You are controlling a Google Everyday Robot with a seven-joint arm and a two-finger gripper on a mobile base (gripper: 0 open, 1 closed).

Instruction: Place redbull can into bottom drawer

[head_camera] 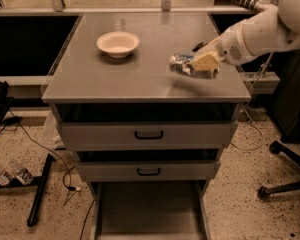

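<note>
The redbull can [182,65] is a shiny silver-blue cylinder, lying sideways and held a little above the right part of the grey cabinet top [135,79]. My gripper [202,64] is shut on the redbull can, its tan fingers [206,63] clamped on the can's right end, with the white arm reaching in from the right. The bottom drawer [150,211] is pulled out below the two upper drawers, and its plain grey floor shows.
A white bowl [118,43] sits on the cabinet top at the back left. The two upper drawers [148,134] with black handles are slightly out. Cables and a black stand lie on the floor at left; an office chair base [285,184] stands at right.
</note>
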